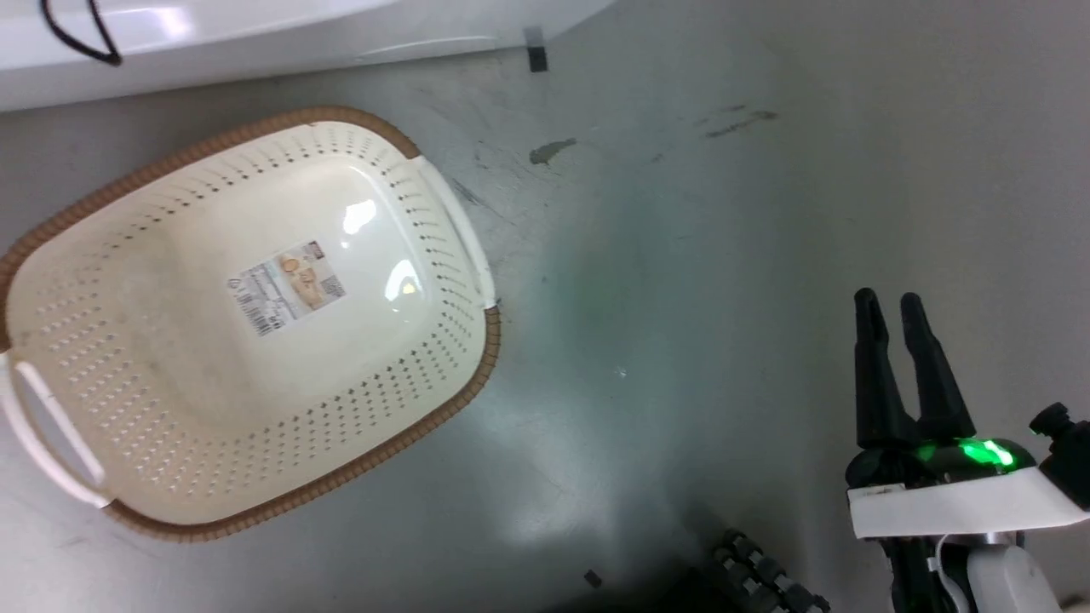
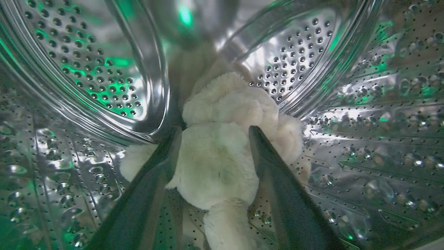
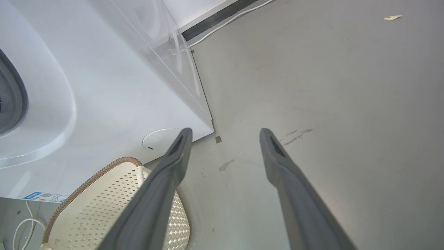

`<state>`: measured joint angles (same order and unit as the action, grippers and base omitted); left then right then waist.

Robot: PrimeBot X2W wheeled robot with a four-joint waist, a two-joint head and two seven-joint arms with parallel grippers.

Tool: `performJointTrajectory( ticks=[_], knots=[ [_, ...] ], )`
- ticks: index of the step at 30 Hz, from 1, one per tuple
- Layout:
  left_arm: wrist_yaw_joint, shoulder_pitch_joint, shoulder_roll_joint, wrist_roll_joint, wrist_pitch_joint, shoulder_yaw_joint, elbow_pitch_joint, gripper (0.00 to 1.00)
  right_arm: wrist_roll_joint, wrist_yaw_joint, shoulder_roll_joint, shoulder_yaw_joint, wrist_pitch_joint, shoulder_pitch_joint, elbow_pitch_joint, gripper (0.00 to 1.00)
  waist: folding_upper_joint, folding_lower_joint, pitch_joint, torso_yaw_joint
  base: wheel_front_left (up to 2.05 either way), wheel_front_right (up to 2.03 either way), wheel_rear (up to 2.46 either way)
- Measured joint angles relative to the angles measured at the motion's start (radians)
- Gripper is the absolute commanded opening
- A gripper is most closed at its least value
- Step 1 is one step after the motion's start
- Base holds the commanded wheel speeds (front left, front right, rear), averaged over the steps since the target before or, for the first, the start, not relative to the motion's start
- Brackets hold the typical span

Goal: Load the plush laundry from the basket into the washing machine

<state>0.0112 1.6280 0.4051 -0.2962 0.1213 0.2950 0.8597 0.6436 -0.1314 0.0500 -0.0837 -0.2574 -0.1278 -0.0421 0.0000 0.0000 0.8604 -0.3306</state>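
One fluffy cream plush toy (image 2: 215, 166) lies inside the perforated steel drum (image 2: 86, 69); left gripper (image 2: 213, 135) and right gripper (image 3: 225, 130) jaws gape empty; withdrawal likely next.

No wording can be read. A printed sticker (image 1: 287, 287) sits on the bottom of the basket (image 1: 128, 383), its print too small to make out. A blue-and-white label (image 3: 45, 197) on the washing machine (image 3: 104, 86) is equally illegible.
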Motion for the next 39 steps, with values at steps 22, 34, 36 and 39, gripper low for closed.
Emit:
performJointTrajectory(
  ticks=[22,34,36,39],
  knots=[
    [-0.058,-0.186,-0.153,-0.057,0.125,0.049,0.094,1.0,-0.096,0.0,0.0,0.095,0.0,-0.03,0.046,1.0,0.0,0.0,-0.172,0.154,0.0,0.0,0.0],
    [-0.057,-0.406,-0.212,-0.088,0.135,0.033,0.042,1.0,-0.117,0.0,0.0,0.086,0.0,-0.041,0.1,1.0,0.0,-0.0001,-0.309,0.201,0.0,0.0,0.0],
    [-0.054,-0.448,-0.217,-0.095,0.135,0.021,0.018,1.0,-0.119,0.0,0.0,0.086,0.0,-0.041,0.11,1.0,0.0,-0.0001,-0.333,0.208,0.0,0.0,0.0],
    [-0.046,-0.515,-0.227,-0.101,0.135,0.007,-0.018,1.0,-0.126,0.0,0.0,0.084,0.0,-0.041,0.126,1.0,0.0,-0.0001,-0.372,0.218,0.0,0.0,0.0]
  ],
)
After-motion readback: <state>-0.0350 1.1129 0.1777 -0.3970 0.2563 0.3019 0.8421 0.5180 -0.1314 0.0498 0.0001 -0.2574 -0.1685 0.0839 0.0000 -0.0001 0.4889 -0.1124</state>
